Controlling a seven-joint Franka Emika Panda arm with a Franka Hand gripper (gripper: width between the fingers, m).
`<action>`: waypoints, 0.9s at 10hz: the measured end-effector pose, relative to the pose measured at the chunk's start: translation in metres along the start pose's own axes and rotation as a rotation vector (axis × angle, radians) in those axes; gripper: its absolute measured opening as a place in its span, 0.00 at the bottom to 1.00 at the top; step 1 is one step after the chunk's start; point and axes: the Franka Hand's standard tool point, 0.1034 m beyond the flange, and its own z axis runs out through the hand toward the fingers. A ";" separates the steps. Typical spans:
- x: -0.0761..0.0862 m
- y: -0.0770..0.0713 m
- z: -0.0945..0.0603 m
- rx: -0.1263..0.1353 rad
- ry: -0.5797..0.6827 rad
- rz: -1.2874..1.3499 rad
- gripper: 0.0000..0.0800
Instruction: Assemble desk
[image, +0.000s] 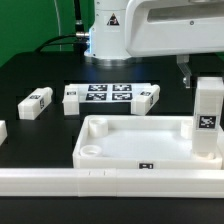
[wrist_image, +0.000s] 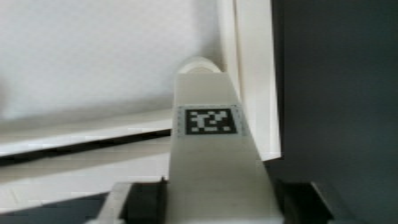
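Desk tray (image: 130, 140), the large white plastic rectangular panel with a raised rim, lies flat on the black tabletop (image: 40, 135) in the exterior view, just beyond a long white rail (image: 100, 182). At its end on the exterior view's right, a white block leg (image: 207, 115) stands upright with its long axis vertical, its lower end overlapping the tray's near corner. The jaws meet the leg's top from above, but this view hides how they close. Whether the leg's foot already sits in that corner cannot be told; the round socket (image: 90, 152) at the other near corner is bare. In the wrist view the jaws are narrow, clamped on both flanks of the white block leg (wrist_image: 214, 150). It runs straight away from them, its far tip against the tray's rim (wrist_image: 253, 60). The target socket therefore probably lies straight beneath the jaws, along the leg's own axis.
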 end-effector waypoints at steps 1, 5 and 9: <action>-0.002 -0.001 0.000 0.003 -0.001 0.125 0.36; -0.002 0.000 0.000 0.007 -0.002 0.392 0.36; -0.002 0.001 0.000 0.006 -0.003 0.607 0.36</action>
